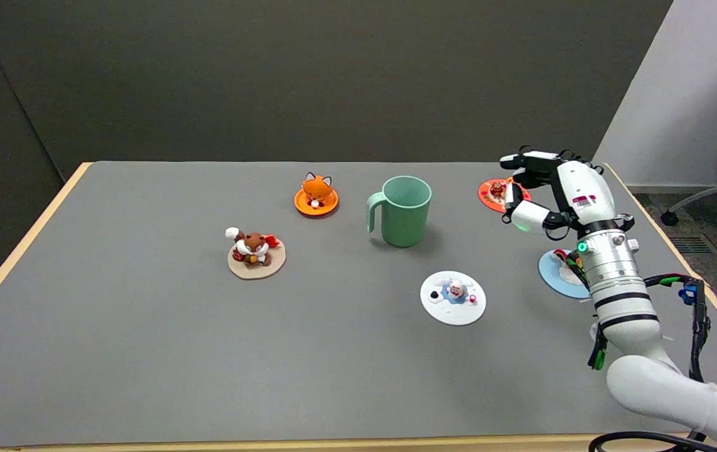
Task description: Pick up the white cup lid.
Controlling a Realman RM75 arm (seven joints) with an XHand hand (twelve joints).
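White cup lid [452, 297] untouched, flat on the grey counter [145, 351] in front of and to the right of the green mug [401, 211]; round white disc with a small pale figure on a blue patch at its middle and tiny dots beside it. Right hand [537, 191] well apart from it, raised near the far right by the red-orange lid [495, 193], fingers spread and holding nothing; reach, descent, grasp and lift apparently all left to do.

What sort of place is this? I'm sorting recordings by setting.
Probably a robot lab or test room: a grey table with staged cup lids and a green mug, a dark backdrop, and the right hand hovering.
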